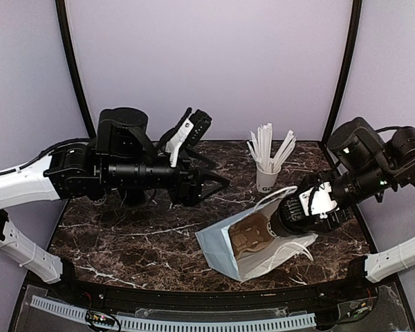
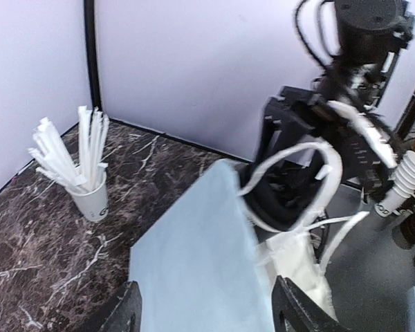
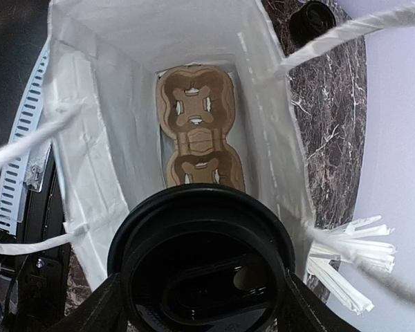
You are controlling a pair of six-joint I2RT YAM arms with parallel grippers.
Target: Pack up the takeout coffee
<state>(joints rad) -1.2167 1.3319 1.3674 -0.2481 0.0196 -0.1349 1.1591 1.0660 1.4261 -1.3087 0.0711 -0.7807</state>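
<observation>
While the left fingers hang wide apart and empty, just short of the light blue paper bag lying tipped over on the marble surface, the right fingers clasp the takeout coffee at the bag's mouth, its black lid turned toward the wrist. Deeper in lies a brown cardboard carrier.

Nothing pins the bag, so to my eye a push could slide it along the surface instead of seating the cup. The string handles cross the opening and might snag the fingers on the way in or out. A cup going in on its side could also leak at the lid.

By my count there is one bag with two handles, one carrier, one cup of sticks behind the bag, one coffee in hand, and one stack of lidless cups off the far right edge.
</observation>
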